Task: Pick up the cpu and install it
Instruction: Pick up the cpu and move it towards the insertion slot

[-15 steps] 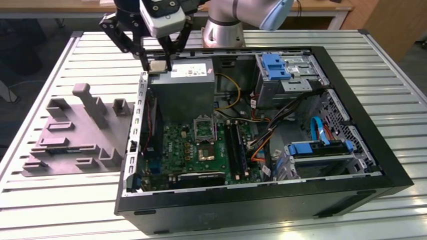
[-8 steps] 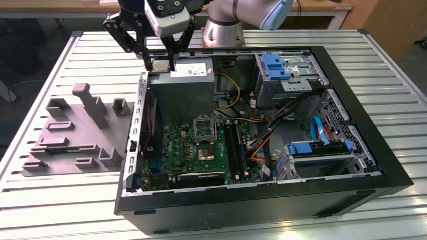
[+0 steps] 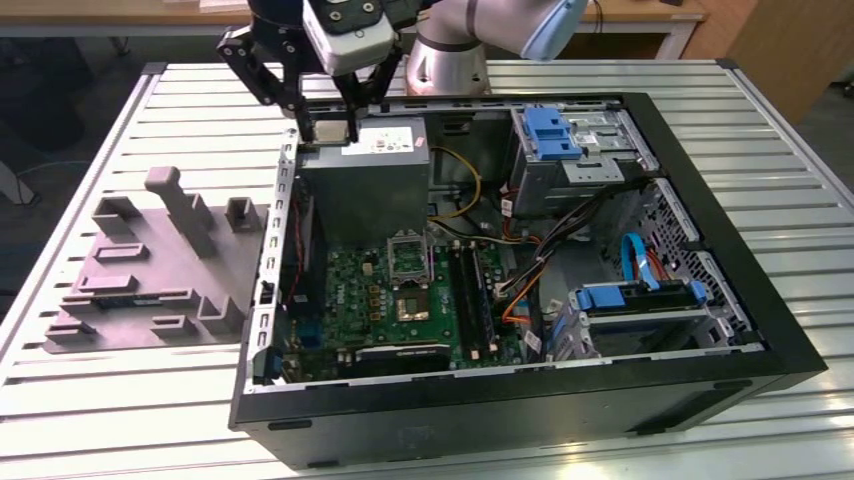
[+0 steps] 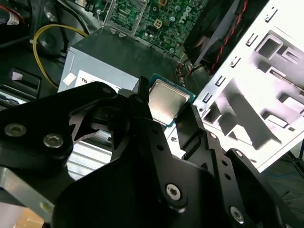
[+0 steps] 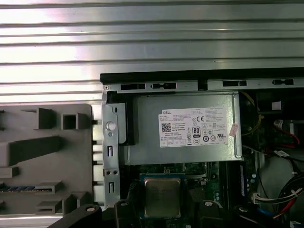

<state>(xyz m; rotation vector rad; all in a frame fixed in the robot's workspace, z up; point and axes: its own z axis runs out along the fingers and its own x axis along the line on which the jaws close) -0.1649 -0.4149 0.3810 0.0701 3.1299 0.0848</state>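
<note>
Cpu [image 4: 167,100]: small flat square chip, pale silver-grey metal lid, thin green board edge showing round it. Lid faces both wrist views and catches glare in second wrist view. Gripped on two opposite edges between black fingers of tool [image 5: 162,205], resting on nothing. Held aloft, clear of open case, near big grey box [image 5: 185,128] with white label.

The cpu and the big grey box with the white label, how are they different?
The cpu is a small flat square; the grey box is a far larger block. The cpu's top is bare shiny metal; the grey box carries a white label. The cpu is held in the gripper; the grey box sits inside the computer case. Both are silvery grey.
</note>
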